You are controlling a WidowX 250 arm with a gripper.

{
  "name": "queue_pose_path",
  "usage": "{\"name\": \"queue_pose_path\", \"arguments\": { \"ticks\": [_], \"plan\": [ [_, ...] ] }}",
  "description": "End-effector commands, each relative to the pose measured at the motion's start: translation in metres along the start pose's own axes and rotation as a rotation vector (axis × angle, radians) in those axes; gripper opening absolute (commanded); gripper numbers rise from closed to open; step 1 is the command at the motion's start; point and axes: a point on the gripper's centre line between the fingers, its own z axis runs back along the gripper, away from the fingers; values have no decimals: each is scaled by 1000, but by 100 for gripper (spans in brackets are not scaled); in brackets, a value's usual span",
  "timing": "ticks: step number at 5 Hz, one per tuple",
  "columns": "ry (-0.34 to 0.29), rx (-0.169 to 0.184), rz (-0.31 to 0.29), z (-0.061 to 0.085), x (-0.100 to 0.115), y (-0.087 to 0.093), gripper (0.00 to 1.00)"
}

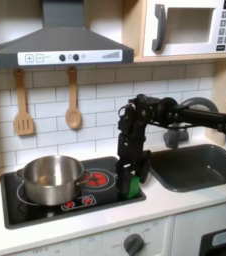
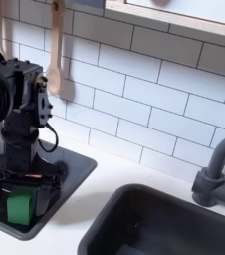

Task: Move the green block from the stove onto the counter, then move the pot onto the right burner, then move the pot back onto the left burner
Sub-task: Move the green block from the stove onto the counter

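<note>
The green block [image 1: 132, 187] sits low at the right end of the stove [image 1: 45, 212], close to its edge. My gripper [image 1: 132, 183] points straight down over it, and the block [image 2: 20, 207] shows between the black fingers [image 2: 39, 195] of the gripper [image 2: 18, 199]. Whether the fingers press on it is not clear. The pot [image 1: 53, 178] stands on the burner at the first exterior view's left. The other burner [image 1: 97, 180] lies bare between the pot and the gripper. The counter [image 1: 175, 205] runs pale along the front, and in the second exterior view the counter [image 2: 95, 194] separates stove and sink.
A dark sink [image 1: 197, 166] lies just right of the stove in the first exterior view, with a grey faucet [image 2: 219, 167] behind it. Two wooden utensils [image 1: 23, 105] hang on the tiled wall. The arm [image 1: 185, 115] reaches in over the sink.
</note>
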Motion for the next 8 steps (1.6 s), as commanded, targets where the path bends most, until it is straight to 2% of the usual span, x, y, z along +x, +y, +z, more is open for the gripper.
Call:
{"name": "queue_pose_path", "arguments": {
  "ticks": [1, 5, 8],
  "plan": [
    [6, -1, -4, -1, 1, 2, 0],
    [7, -2, -39, -1, 3, -3, 0],
    [2, -34, -52, 1, 11, -21, 0]
  ]
}}
